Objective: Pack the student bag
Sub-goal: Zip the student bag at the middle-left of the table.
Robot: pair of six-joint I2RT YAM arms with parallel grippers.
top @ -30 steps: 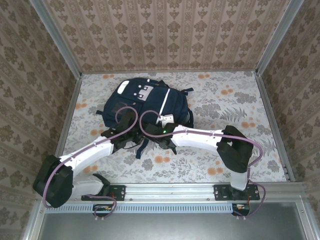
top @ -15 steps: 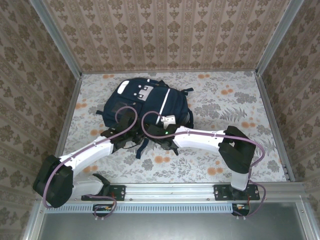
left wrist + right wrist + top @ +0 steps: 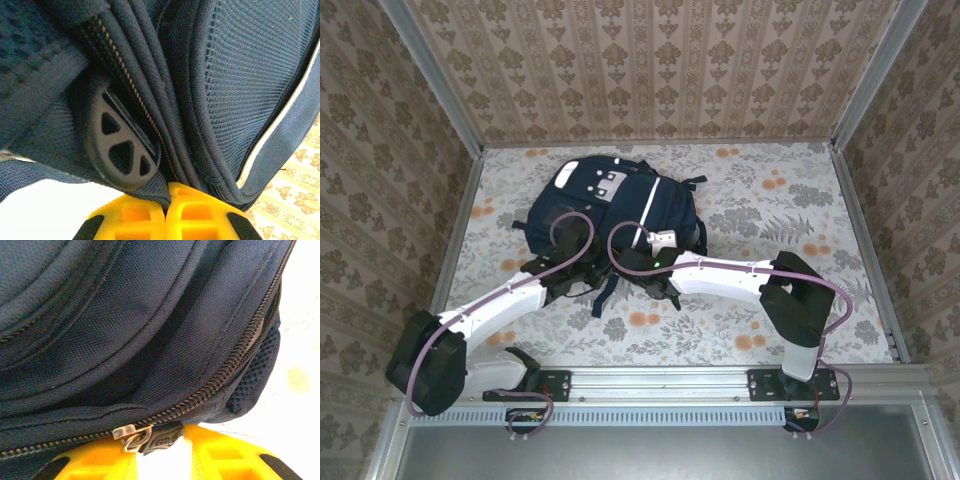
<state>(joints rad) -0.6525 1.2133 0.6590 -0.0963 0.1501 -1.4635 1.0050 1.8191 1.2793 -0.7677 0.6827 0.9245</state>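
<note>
The table (image 3: 770,200) wears a pale cloth printed with grey leaves and orange flowers, and it is boxed in on three sides by walls (image 3: 650,60) of brown-and-cream patterned wallpaper, with grey metal posts (image 3: 430,75) in the corners and a metal rail (image 3: 660,380) along the near edge where both arms are bolted. The backpack (image 3: 620,205), navy with a thin white stripe (image 3: 649,205) down its front, lies flat on the far left-centre part of the cloth. Its top points toward the far wall, and its dark straps spill out at the near end. Two white patches (image 3: 605,182) near its top carry small marks, too small to read. From the right wrist camera the zip slider (image 3: 160,437) seems to bear raised lettering that I cannot make out. Open cloth stretches from the bag to the right-hand wall, and a narrower strip runs along its left side. Both arms bend inward and meet at the bag's near end, their purple cables (image 3: 565,225) looping above it. The left hand (image 3: 167,192) is clenched, its yellow fingers pressed together on a tab of navy webbing just beside a black plastic buckle (image 3: 122,150). The right hand (image 3: 182,435) has its fingers a narrow slit apart right at the slider and its metal pull (image 3: 131,432), on a zip (image 3: 225,375) that is open there. I cannot tell whether they pinch it.
</note>
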